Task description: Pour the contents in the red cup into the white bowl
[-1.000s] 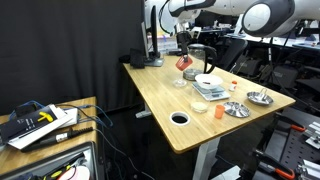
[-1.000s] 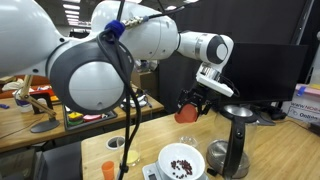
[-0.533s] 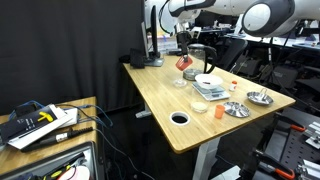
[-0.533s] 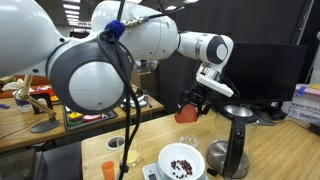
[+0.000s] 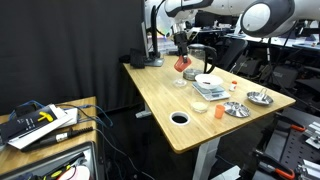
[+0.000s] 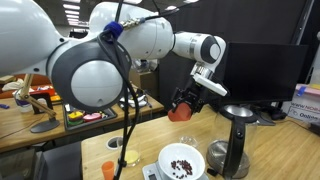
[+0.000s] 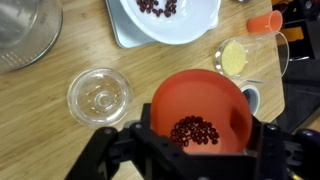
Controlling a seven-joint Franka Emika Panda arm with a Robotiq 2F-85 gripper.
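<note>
On the wooden tabletop (image 5: 165, 95), seen in both exterior views, the things stand gathered toward one end. The white robot arm (image 6: 100, 50) reaches over them, and its claw (image 6: 186, 98) is pinched on the red cup (image 6: 181, 112), which it holds clear of the surface and tilted. In the wrist view the dark fingers (image 7: 143, 128) press against opposite sides of the cup's wall, and its open mouth faces the camera.

A clear jug (image 7: 22, 35) fills the upper corner of the wrist view, well apart from the cup. The white bowl (image 7: 195, 22) sits on a pale square base at the top edge of that view, and a scatter of dark red beans lies inside it. The cup hangs beside the bowl rather than over it, with bare wood between them. In an exterior view the bowl (image 6: 163, 160) is lower than the cup and off to one side.

Two shiny metal dishes (image 5: 236, 109) rest near the tabletop's edge. A small clear glass dish (image 7: 99, 95) stands just beside the held cup. A paler orange cup (image 7: 265, 22) sits beyond the bowl, and a small pale disc (image 7: 232, 57) lies near it. A cluster of dark red beans (image 7: 195, 131) rests against the lower inner wall of the red cup.
</note>
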